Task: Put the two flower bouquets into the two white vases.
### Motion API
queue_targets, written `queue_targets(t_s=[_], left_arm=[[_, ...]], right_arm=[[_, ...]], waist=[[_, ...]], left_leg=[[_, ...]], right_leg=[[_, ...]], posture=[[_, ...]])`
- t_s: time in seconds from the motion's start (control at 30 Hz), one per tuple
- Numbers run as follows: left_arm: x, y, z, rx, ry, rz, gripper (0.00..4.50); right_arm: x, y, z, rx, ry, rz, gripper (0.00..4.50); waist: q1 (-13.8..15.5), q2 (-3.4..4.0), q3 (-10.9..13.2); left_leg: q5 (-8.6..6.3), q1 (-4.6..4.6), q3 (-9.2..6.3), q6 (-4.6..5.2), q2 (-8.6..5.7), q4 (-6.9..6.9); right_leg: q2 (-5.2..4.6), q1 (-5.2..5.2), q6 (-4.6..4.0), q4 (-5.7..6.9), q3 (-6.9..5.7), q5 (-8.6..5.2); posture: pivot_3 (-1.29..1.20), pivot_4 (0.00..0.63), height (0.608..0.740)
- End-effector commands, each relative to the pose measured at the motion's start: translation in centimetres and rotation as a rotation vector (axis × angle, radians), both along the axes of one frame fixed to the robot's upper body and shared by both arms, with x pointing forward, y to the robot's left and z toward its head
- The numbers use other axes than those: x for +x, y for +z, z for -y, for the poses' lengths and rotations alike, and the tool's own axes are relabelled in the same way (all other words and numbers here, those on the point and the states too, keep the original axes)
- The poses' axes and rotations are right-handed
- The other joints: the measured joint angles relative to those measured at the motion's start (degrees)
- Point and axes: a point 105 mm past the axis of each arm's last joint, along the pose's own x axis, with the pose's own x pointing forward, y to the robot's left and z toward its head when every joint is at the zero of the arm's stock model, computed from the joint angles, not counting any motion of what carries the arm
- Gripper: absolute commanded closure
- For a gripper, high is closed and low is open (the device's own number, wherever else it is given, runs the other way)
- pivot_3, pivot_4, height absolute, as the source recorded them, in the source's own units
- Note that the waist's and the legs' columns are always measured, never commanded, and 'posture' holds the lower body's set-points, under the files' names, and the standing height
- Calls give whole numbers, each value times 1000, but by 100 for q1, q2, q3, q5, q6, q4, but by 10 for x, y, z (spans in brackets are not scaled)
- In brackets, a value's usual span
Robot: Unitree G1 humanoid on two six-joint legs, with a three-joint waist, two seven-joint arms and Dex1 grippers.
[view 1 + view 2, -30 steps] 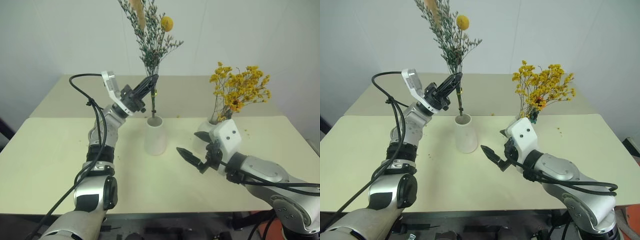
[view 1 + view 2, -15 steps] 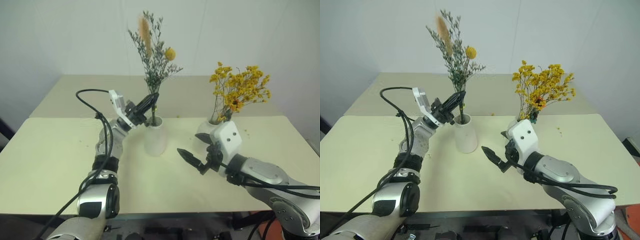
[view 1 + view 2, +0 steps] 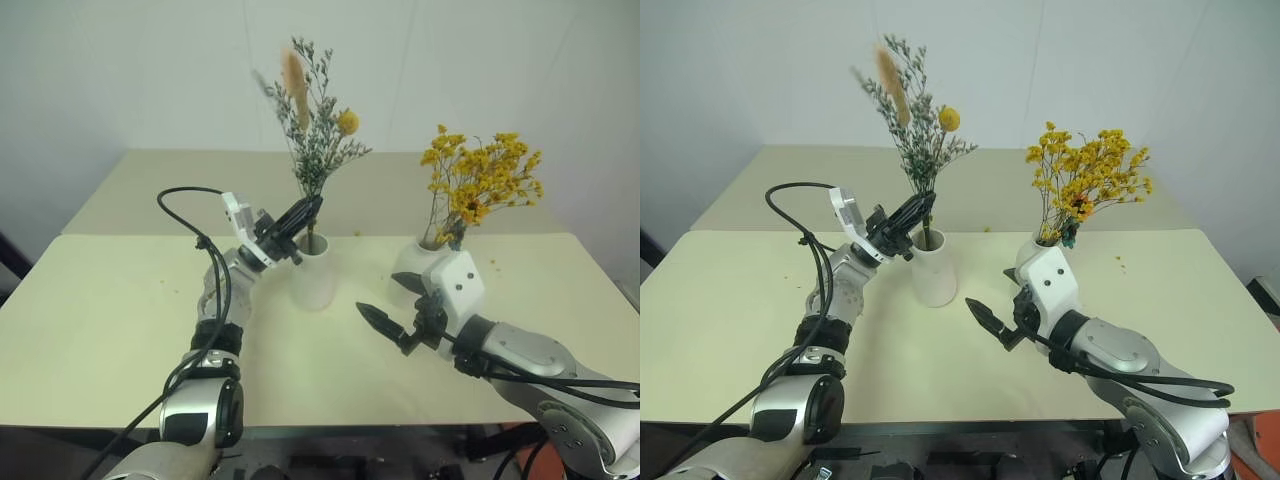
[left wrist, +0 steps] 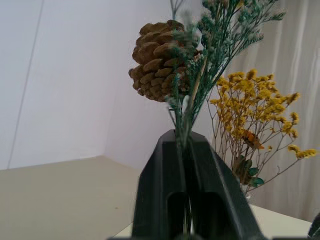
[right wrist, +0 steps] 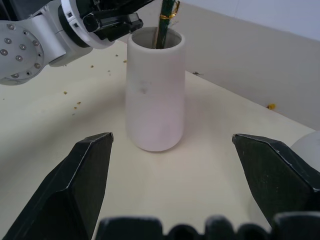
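The grey-green bouquet (image 3: 318, 130), with a pine cone (image 4: 160, 60) and a yellow ball, stands with its stems inside the tall white vase (image 3: 312, 278). My left gripper (image 3: 303, 213) is shut on those stems just above the vase mouth. To the right, the bushy yellow bouquet (image 3: 482, 180) stands in the round white vase (image 3: 408, 268), which is partly hidden behind my right wrist. My right gripper (image 3: 378, 295) hangs open and empty between the two vases, its fingers (image 5: 85, 170) pointing at the tall vase (image 5: 155, 95).
Both vases stand on a cream table (image 3: 100, 300), with a second table surface (image 3: 160, 185) joined behind it. Small dried crumbs (image 5: 75, 102) lie scattered near the tall vase. A white wall rises behind.
My left gripper has come down with the grey-green bouquet, and its stems have sunk from above the tall vase into it. The right arm has stayed put.
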Motion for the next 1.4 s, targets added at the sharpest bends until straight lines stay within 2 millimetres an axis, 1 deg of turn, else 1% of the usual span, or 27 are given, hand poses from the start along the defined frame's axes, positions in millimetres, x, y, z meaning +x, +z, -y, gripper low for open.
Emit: queue_targets(t_s=[0.03,0.33,0.47,0.57,0.7,0.77,0.9,0.97,1.07,1.13,1.23,1.33,1.4], left_arm=[[-7,6,1,8,-11,38,2862],[-24,8,-9,69,-14,80,30],[-33,9,-17,73,-21,79,8],[-37,6,-24,78,-12,65,8],[-52,2,-29,106,-36,53,8],[-60,4,-34,88,-50,40,8],[-72,8,-48,68,-53,9,8],[-82,7,-56,101,-62,-7,8],[-89,4,-71,169,-11,-31,8],[-92,2,-85,213,24,-50,8],[-97,2,-101,272,70,-64,8],[-98,1,-111,325,108,-78,8],[-103,2,-115,352,81,-110,8]], right_arm=[[-3,13,1,17,7,72,0],[-1,11,-1,19,25,66,0],[0,9,-1,17,25,63,0],[0,8,-1,16,25,60,0],[0,5,-1,11,22,55,0],[0,5,-1,11,22,53,0],[-1,4,-1,12,24,51,0],[-2,5,0,13,29,51,0],[-6,7,3,16,40,51,0],[-10,10,10,11,44,56,0],[-19,15,27,-4,46,65,0],[-28,19,47,-40,45,64,0],[-33,25,65,-92,32,62,0]], waist=[[0,0,0],[-17,0,0],[-17,0,0],[-10,1,0],[-18,1,0],[-20,1,0],[-18,1,0],[-42,2,0],[-50,2,0],[-40,3,0],[6,3,0],[24,3,0],[20,3,0]], left_leg=[[0,-1,0,0,0,0],[0,1,0,0,1,0],[0,1,-1,0,2,0],[0,2,-1,0,2,0],[0,1,-1,0,3,0],[0,2,-1,0,3,0],[0,5,-1,0,5,0],[0,6,1,0,5,0],[0,7,1,0,6,-4],[0,7,1,0,6,-4],[0,8,1,0,7,-4],[0,7,2,0,6,-4],[0,9,4,0,7,-4]], right_leg=[[0,-1,0,0,-1,0],[0,-1,0,2,0,0],[2,-2,0,1,1,0],[1,-1,0,1,0,0],[1,-2,0,1,0,0],[1,-3,0,2,1,0],[2,-1,0,4,0,0],[2,-1,0,4,2,-1],[2,-3,-1,3,3,-1],[2,-2,-1,3,2,-2],[2,-1,0,1,0,-3],[0,2,0,-3,-1,-3],[0,4,0,-3,-1,-4]], posture=[[0,150,740],[0,150,740],[0,150,740],[0,150,740],[0,150,740],[0,150,740],[0,150,740],[0,150,740],[0,150,740],[0,150,740],[0,150,740],[0,150,740],[0,150,740]])
